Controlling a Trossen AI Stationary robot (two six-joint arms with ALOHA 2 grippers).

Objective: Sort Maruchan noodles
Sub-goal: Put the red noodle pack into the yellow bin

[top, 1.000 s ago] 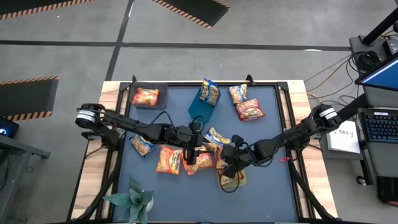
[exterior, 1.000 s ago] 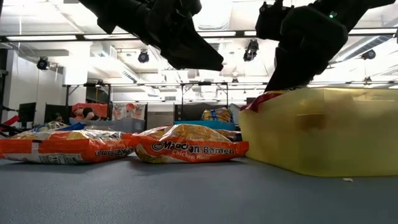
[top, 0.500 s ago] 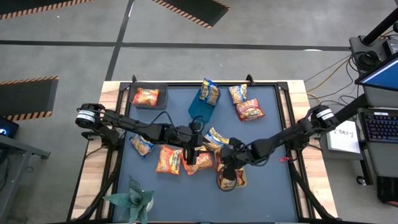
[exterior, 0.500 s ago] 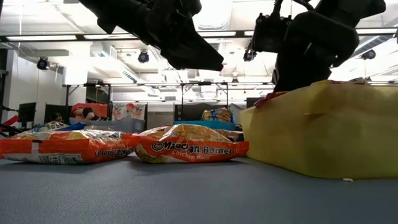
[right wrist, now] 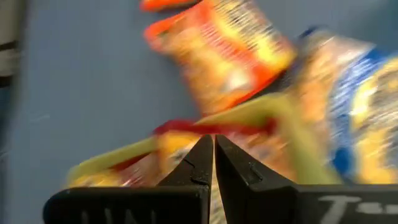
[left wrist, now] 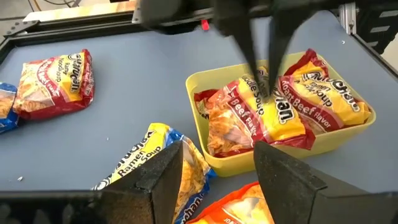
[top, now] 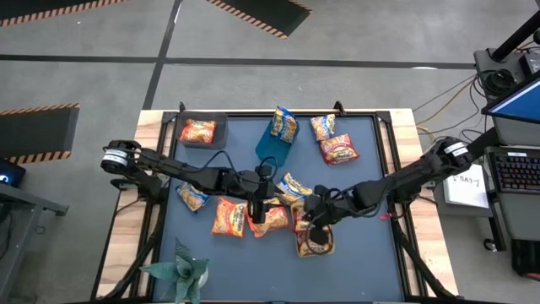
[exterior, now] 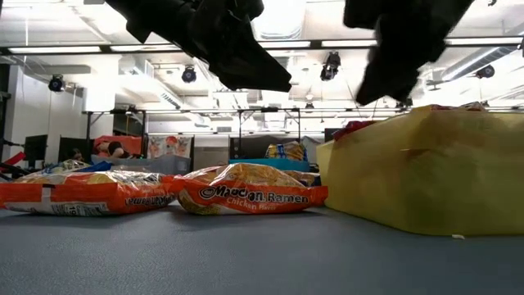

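My right gripper (right wrist: 213,163) hangs just above the yellow-green bin (top: 314,245) near the front middle of the table (top: 371,253), its two fingers pressed together with nothing between them. In the bin lie red Roast Beef ramen packets (left wrist: 283,106), stacked and overlapping against its walls. My left gripper (left wrist: 217,171) hovers beside that bin with its fingers spread and empty, over a blue-and-yellow packet (left wrist: 165,162) and an orange packet (left wrist: 239,208) lying flat on the mat. More orange Maruchan packets (exterior: 250,190) lie flat on the table near the bin. Farther back, a red packet (top: 340,149) and another packet (top: 322,127) lie loose, a blue bin (top: 274,143) holds a blue-and-yellow packet, and a grey bin (top: 202,131) in the far left corner holds an orange one.
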